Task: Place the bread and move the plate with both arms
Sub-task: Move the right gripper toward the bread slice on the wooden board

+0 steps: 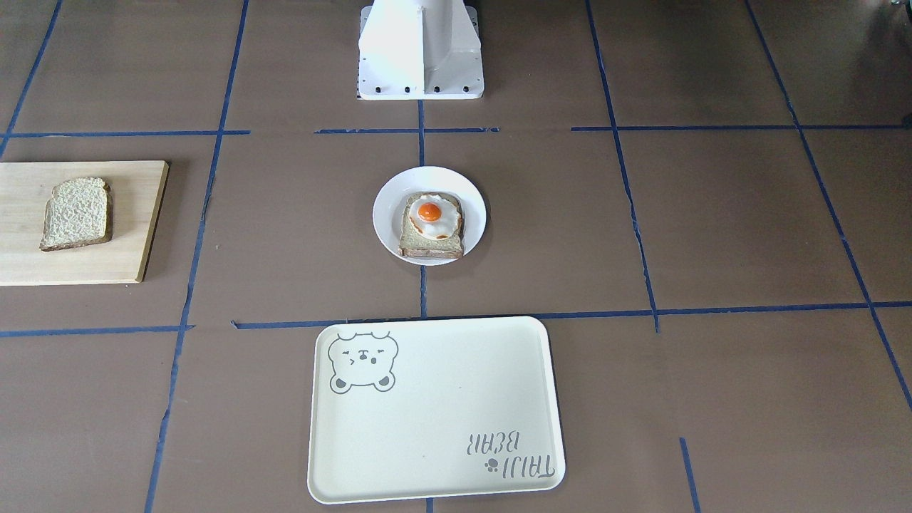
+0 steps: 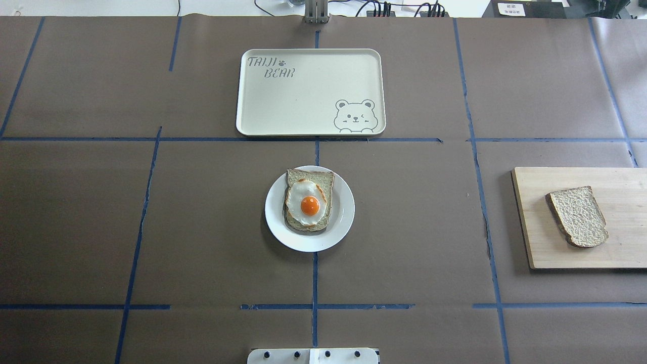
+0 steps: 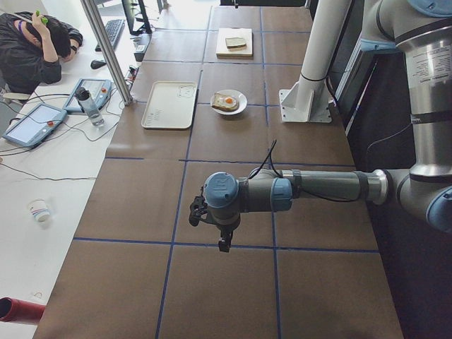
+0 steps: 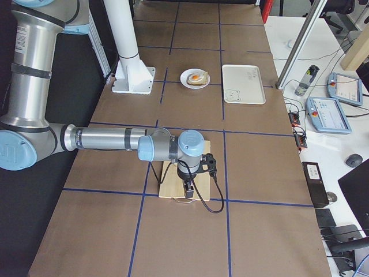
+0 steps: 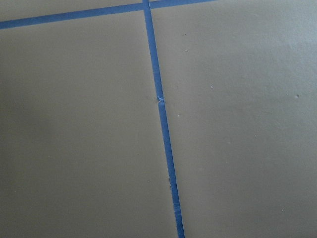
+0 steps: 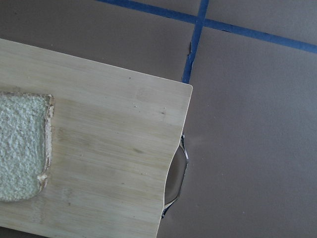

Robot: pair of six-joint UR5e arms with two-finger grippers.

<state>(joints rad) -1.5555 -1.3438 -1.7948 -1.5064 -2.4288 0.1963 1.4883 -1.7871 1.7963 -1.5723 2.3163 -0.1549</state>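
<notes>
The plain bread slice [image 1: 77, 212] lies on a wooden cutting board [image 1: 135, 214] at the table's end on the robot's right; it also shows in the overhead view [image 2: 579, 216] and at the left edge of the right wrist view [image 6: 22, 144]. The small white plate [image 1: 385, 206] [image 2: 344, 215] sits mid-table and carries a bread slice topped with a fried egg [image 2: 309, 199]. My right gripper [image 4: 187, 187] hangs above the board's outer end. My left gripper [image 3: 221, 244] hangs over bare table far from the plate. I cannot tell whether either is open or shut.
A cream rectangular tray [image 2: 303, 96] with a bear drawing lies beyond the plate. The white pedestal base [image 1: 420, 50] stands behind the plate. The board has a metal handle [image 6: 177, 178] at its end. An operator [image 3: 35, 49] sits at a side desk.
</notes>
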